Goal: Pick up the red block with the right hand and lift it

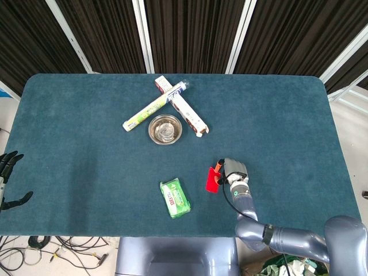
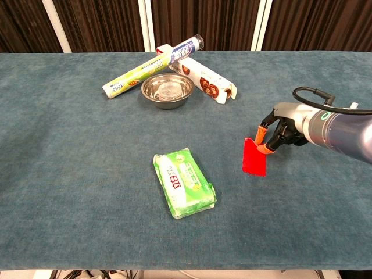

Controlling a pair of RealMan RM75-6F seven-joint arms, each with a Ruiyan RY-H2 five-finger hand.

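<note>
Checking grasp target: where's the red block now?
Chest view: red block on the table's right side, right of the green packet, with the right hand fingers at its top edge.

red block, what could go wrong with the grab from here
The right hand only meets the red block at its top corner with its orange fingertips, so the flat block may slip or tip away instead of lifting. Pushed leftwards, it could slide toward the green packet.

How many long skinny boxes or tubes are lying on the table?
2. The green-and-white tube lies at the far side of the table, crossing over the red-and-white box, just behind the metal bowl. Nothing seems hidden.
</note>
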